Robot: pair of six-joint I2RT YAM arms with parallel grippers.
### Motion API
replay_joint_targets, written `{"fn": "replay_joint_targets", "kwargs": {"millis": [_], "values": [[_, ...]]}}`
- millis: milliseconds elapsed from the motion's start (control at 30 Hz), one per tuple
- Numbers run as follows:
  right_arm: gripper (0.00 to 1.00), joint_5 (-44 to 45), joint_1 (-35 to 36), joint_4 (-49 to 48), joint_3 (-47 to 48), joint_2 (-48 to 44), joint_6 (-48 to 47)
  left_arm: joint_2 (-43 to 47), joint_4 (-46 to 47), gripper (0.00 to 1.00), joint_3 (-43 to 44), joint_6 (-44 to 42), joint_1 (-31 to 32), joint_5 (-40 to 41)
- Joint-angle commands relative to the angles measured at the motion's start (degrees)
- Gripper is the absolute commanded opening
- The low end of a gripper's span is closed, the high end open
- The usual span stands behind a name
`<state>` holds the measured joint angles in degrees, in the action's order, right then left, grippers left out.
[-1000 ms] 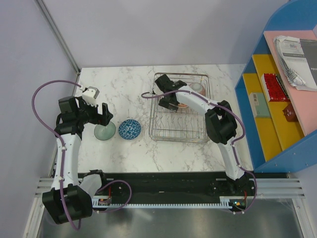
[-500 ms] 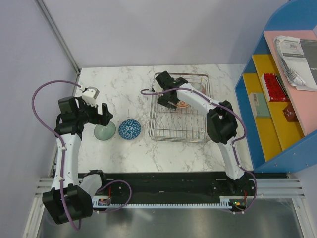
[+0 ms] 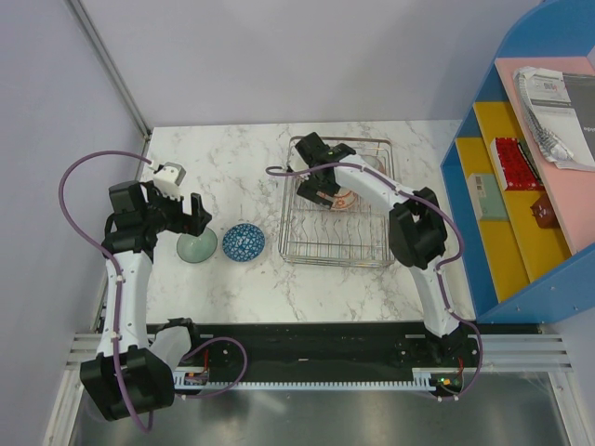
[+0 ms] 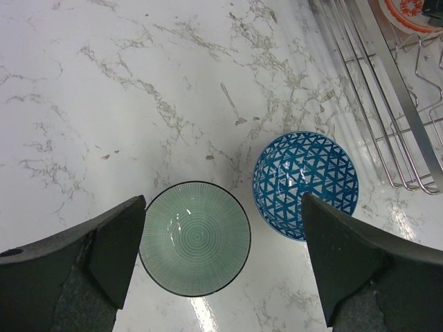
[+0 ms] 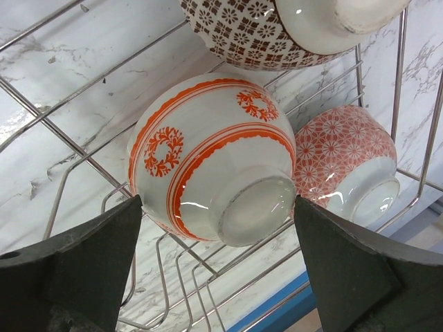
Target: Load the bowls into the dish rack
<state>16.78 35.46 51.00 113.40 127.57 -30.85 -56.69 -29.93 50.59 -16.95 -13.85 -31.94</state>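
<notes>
Three bowls sit in the rack (image 3: 307, 251) by our count. Do we agree?

We do. From the right wrist we see the orange bowl (image 5: 208, 152), the red bowl (image 5: 346, 162) just beside it and the brown bowl (image 5: 277, 28) above. All are tipped among the wires with their pale bases toward us.

And what is left for us?

Two more, out on the counter (image 4: 104, 83) to the left of the rack. The green bowl (image 4: 195, 236) and the blue bowl (image 4: 306, 183) stand upright, side by side. They are close, but their rims do not touch.

Where are our claws?

Our left claw (image 4: 221, 205) hangs over the green bowl with its fingers spread wide, holding nothing. Our right claw (image 5: 218, 202) is down in the rack, spread just as wide, with one finger on each side of the orange bowl. We judge that bowl to be resting on the wires and not gripped, though one finger is near enough that we cannot rule out a touch.

So how far along are we?

Past halfway, we would say: three of the five bowls we can see are loaded and two are to go. We take the green bowl to be next, since our left claw is already above it. The top view hides part of the rack under our right arm, so we cannot vouch for what lies there.
</notes>
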Motion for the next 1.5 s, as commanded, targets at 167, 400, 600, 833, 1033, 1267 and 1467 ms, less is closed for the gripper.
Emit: {"fn": "replay_joint_targets", "kwargs": {"millis": [167,400,600,833,1033,1267,1467], "values": [[0.98,1.6,-0.6,0.2,10.5,-7.2,3.9,-2.0,0.7,1.00,0.7,-2.3,-0.5,-0.7],[0.98,3.9,-0.6,-6.7,4.4,-17.3,10.7,-8.3,0.0,1.00,0.2,-7.7,0.1,-4.0],[0.98,-2.1,-0.6,-7.4,-5.3,-27.4,12.1,-13.7,-0.7,1.00,0.6,-14.3,3.4,-6.0],[0.98,-3.8,-0.6,-7.4,-14.0,-34.7,11.6,-19.9,0.9,1.00,1.6,-13.9,6.6,-2.3],[0.98,-4.5,-0.7,-8.5,-19.1,-39.0,11.3,-17.2,7.1,1.00,-1.9,-9.2,3.9,4.6],[0.98,-6.2,-0.7,-8.9,-20.9,-40.5,12.0,-14.8,6.0,1.00,-3.6,-9.0,-3.6,3.8],[0.98,-7.1,-0.7,-9.2,-21.8,-41.3,12.1,-17.3,5.9,1.00,-6.6,-11.3,-7.2,3.5]]}}
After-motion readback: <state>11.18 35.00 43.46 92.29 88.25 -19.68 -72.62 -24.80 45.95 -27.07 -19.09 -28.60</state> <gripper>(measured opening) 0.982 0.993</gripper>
